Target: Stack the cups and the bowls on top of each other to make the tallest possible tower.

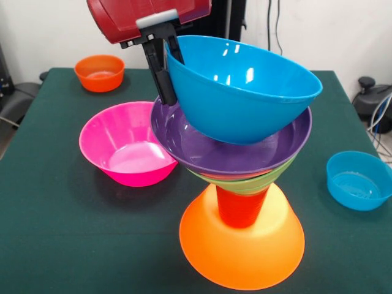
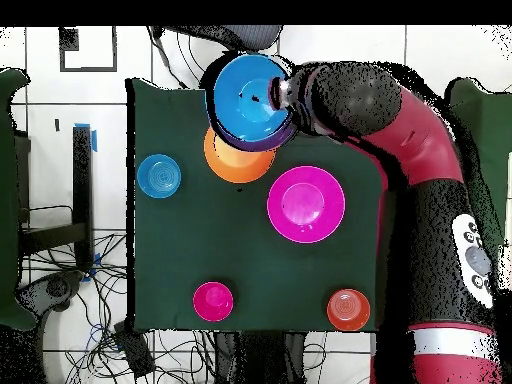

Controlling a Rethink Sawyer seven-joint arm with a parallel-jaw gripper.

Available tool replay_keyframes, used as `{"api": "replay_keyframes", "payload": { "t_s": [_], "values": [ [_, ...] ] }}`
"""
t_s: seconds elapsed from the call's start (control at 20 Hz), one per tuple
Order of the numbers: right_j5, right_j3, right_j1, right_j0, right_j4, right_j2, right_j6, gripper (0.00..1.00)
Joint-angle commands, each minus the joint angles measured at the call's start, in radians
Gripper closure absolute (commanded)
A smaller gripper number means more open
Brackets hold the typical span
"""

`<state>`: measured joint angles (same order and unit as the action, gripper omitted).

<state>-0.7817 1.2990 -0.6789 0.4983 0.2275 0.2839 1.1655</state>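
Observation:
The tower stands on a large orange bowl [image 1: 242, 254] [image 2: 232, 163] turned rim down. An orange-red cup [image 1: 240, 207] stands on it, carrying a green bowl [image 1: 260, 183] and a wide purple bowl [image 1: 229, 150] [image 2: 240, 140]. A big blue bowl [image 1: 245, 92] [image 2: 248, 95] sits tilted in the purple one, its right side lower. My gripper [image 1: 169, 86] [image 2: 276, 95] is shut on the blue bowl's left rim, with one black finger [image 1: 160, 79] outside the wall.
A large pink bowl [image 1: 125, 147] [image 2: 306, 204] sits upright just left of the tower. A small orange bowl [image 1: 100, 72] [image 2: 348, 309] is at the far left, a small blue bowl [image 1: 358, 179] [image 2: 158, 175] at the right. The overhead view also shows a small pink bowl [image 2: 213, 300].

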Motion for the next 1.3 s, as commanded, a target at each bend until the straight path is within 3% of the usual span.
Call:
{"api": "replay_keyframes", "payload": {
  "t_s": [0.05,1.2,1.25,1.3],
  "values": [
    [0.055,0.107,-0.002,0.006,0.024,0.082,0.106,1.0],
    [0.041,0.105,0.003,0.002,0.015,0.076,0.099,1.0],
    [0.041,0.107,0.003,0.003,0.017,0.079,0.098,0.0],
    [0.037,0.107,0.004,0.005,0.019,0.081,0.095,0.0]
  ]
}}
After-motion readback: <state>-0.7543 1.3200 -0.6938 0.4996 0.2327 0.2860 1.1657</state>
